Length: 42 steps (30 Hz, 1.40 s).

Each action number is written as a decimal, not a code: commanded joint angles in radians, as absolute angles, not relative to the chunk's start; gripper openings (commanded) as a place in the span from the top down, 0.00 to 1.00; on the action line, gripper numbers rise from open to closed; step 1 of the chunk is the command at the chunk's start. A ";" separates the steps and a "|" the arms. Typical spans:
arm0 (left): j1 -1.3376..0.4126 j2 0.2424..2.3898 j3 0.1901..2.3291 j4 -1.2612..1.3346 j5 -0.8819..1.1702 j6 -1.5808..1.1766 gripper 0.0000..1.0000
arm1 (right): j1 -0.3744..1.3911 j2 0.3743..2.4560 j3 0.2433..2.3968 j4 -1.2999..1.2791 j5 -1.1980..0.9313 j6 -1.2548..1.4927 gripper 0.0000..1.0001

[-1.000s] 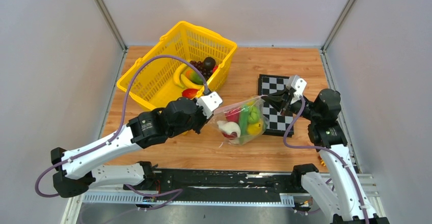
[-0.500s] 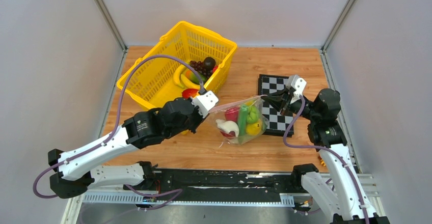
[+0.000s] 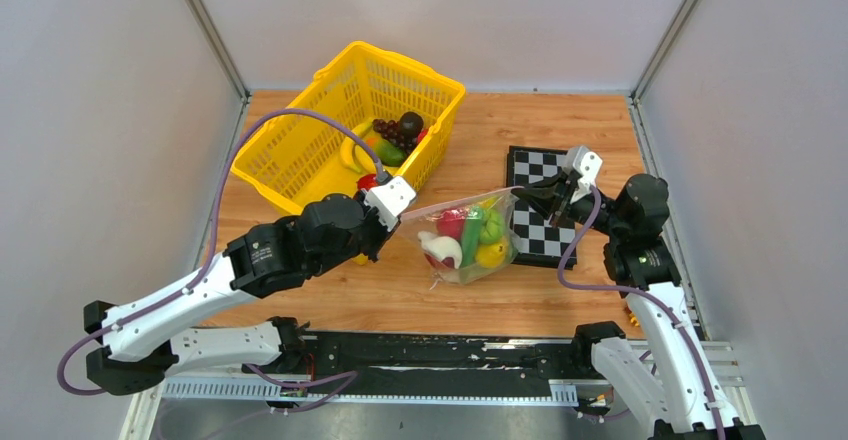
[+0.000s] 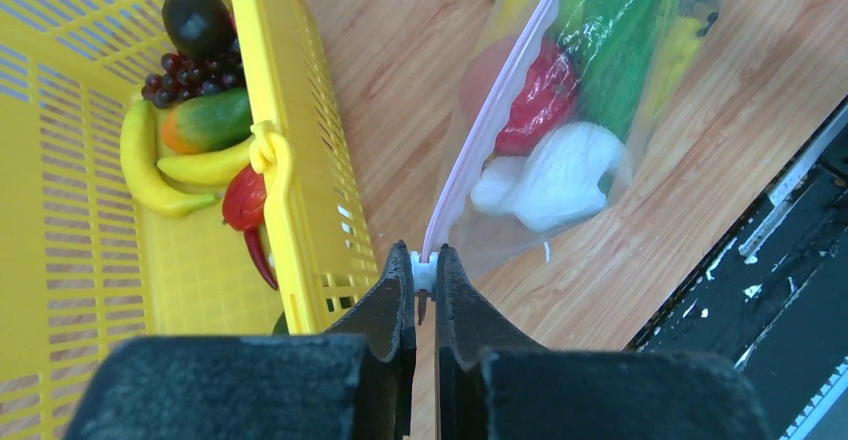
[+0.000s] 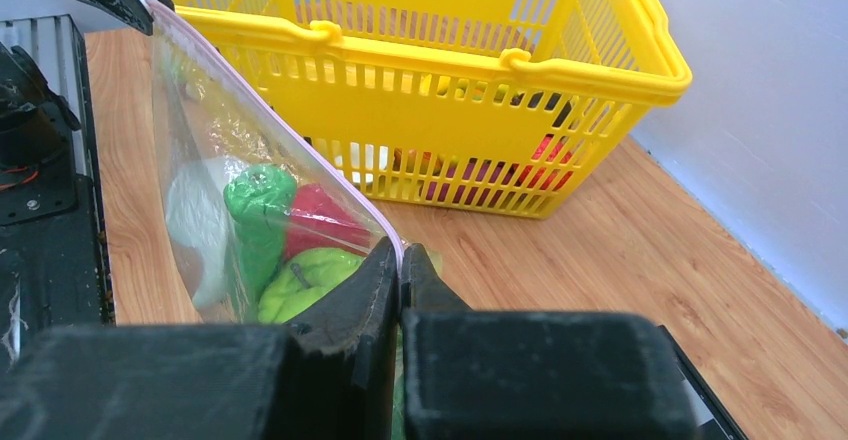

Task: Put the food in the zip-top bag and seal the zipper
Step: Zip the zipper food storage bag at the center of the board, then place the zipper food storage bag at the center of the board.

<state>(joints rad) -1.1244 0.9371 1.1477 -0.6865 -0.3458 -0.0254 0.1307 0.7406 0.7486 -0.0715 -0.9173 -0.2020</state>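
A: What sits on the wooden desk?
B: A yellow mesh basket at the far left corner, and a chessboard lying flat near the right edge.
A: And the zip-top bag mid-desk?
B: Can't tell whether its bottom touches the wood.

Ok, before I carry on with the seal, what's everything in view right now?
zip-top bag: one, clear, held up between the two grippers
zipper: one, pale pink, along the bag's top edge
food in the bag: about five pieces, white, red, green, yellow
food in the basket: bananas, purple grapes, dark fruit, green-orange fruit, red pepper, in one corner
basket: one, yellow, far left of the table
chessboard: one, black and white, right of the bag
table: one, wood
left gripper: shut on the zipper's left end
right gripper: shut on the zipper's right end
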 commanded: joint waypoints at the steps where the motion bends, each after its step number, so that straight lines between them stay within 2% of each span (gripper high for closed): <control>1: -1.119 0.911 1.135 -0.749 -0.407 -0.033 0.91 | 0.116 0.740 0.750 0.031 -0.856 -0.174 1.00; 4: -1.118 0.914 1.121 -0.721 -0.397 -0.038 0.77 | 0.118 0.746 0.753 0.035 -0.871 -0.163 1.00; 6: -1.119 0.912 1.117 -0.701 -0.397 -0.046 0.56 | 0.118 0.747 0.757 0.044 -0.894 -0.140 1.00; 9: -1.119 0.886 1.108 -0.652 -0.415 -0.067 0.30 | 0.118 0.758 0.749 0.121 -0.948 -0.055 1.00; 15: -1.118 0.756 1.070 -0.527 -0.509 -0.134 0.08 | 0.128 0.833 0.807 0.140 -0.920 0.081 1.00; 17: -1.117 0.720 1.053 -0.498 -0.507 -0.138 0.05 | 0.136 0.860 0.831 0.158 -0.893 0.127 1.00; 28: -1.117 0.704 1.039 -0.489 -0.616 -0.188 0.02 | 0.207 1.009 1.061 0.242 -0.790 0.181 1.00; 31: -1.117 0.705 1.032 -0.479 -0.620 -0.190 0.02 | 0.241 0.995 0.999 0.255 -0.777 0.177 1.00; 36: -1.117 0.715 1.024 -0.463 -0.622 -0.186 0.02 | 0.397 0.907 0.730 0.348 -0.766 0.108 1.00; 42: -1.117 0.739 1.028 -0.464 -0.620 -0.182 0.02 | 0.572 0.811 0.627 0.219 -0.693 0.007 1.00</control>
